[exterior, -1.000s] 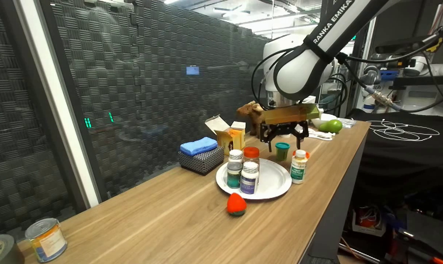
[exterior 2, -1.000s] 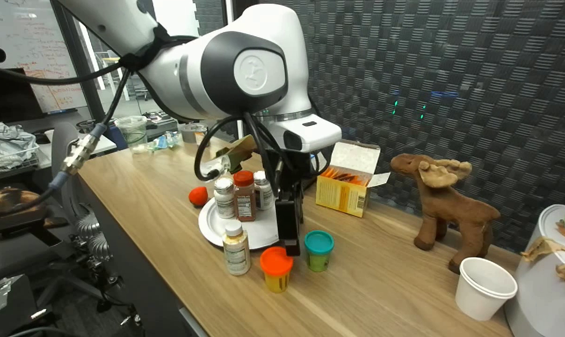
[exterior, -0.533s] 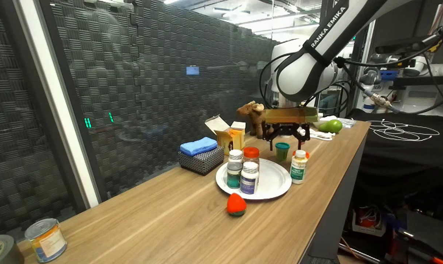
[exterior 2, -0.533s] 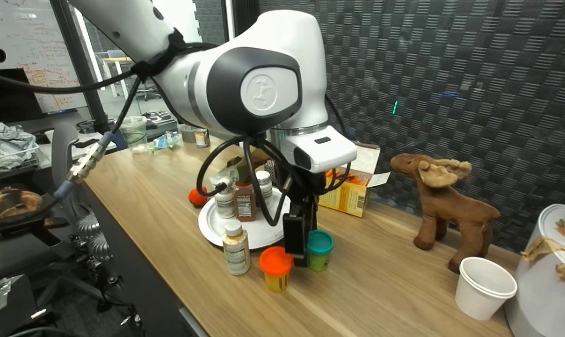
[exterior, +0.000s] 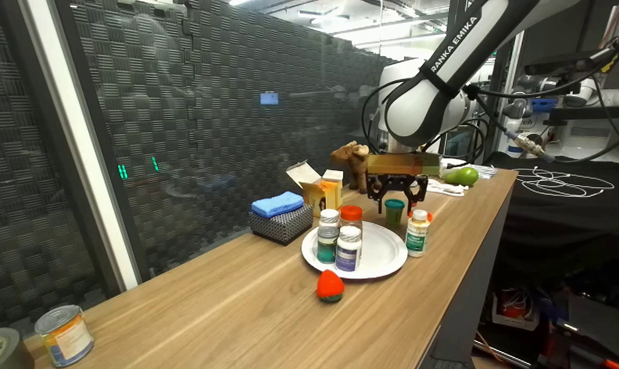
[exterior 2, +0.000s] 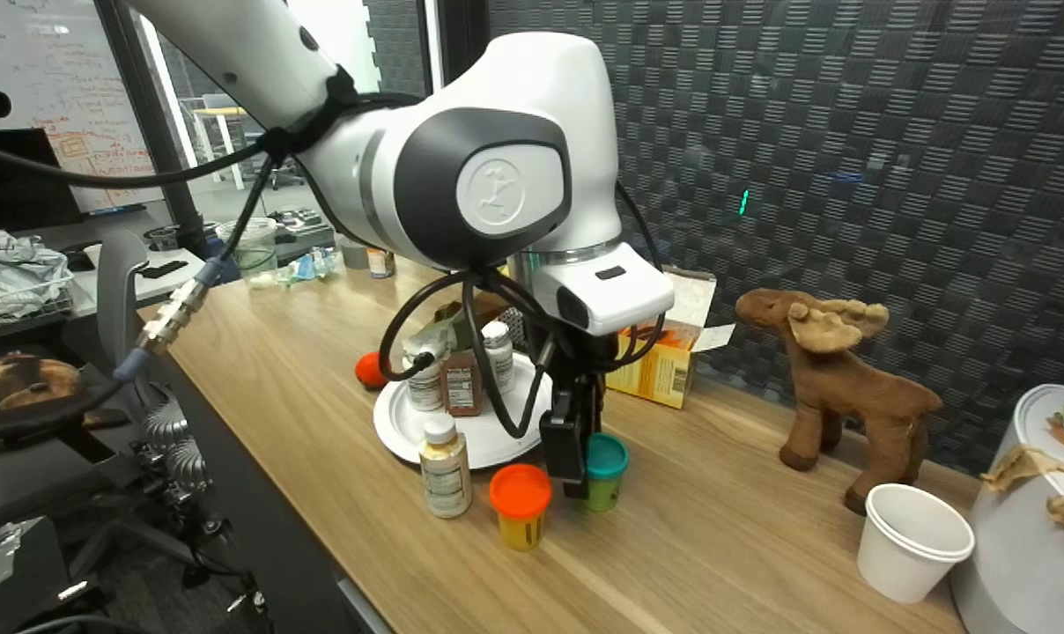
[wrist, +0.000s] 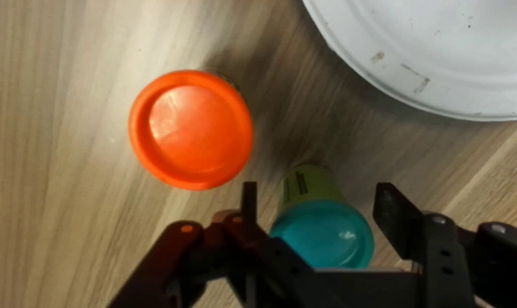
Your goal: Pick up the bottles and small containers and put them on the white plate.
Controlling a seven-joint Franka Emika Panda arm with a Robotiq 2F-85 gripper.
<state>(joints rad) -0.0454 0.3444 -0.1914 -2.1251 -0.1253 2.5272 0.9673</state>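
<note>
In an exterior view the gripper (exterior: 395,211) hangs low over the bench (exterior: 227,318), jaws apart, teal-lidded tub (exterior: 393,214) visible btwn the tips. White plate (exterior: 386,256) carries, all upright, a red-capped spice btl (exterior: 351,214), purple-lbl white btl (exterior: 348,251), grey-capped btl (exterior: 327,245) w/ teal lbl, & at back a white-capped btl (exterior: 329,217), lower pt hidden. Green-lbl white btl (exterior: 416,237) stands on bench just beside plate rim; can't tell if touching. Red piece (exterior: 330,285) w/ dark green base sits on bench nr plate, across it from tub. Tin can (exterior: 65,338) & grey tape roll (exterior: 17,344) are well apart from these, bottom L.

In an exterior view orange-lidded tub (exterior 2: 520,511) stands on bench, seen btwn green-lbl white btl & gripper. Gripper is right next to teal-lidded tub & hides pt of it. Yellow carton (exterior 2: 651,379), flaps up, is partly covered by arm (exterior 2: 497,189). Brown plush moose (exterior 2: 836,387) stands to R, nested white paper cups (exterior 2: 906,559) nr it.

Wrist view: fingers (wrist: 391,209) spread either side of teal-lidded tub, bench showing in gap by each, so gripper is released. Orange-lidded tub, seen from above, is upper L; white plate's rim, w/ brownish marks, cuts across upper R.
</note>
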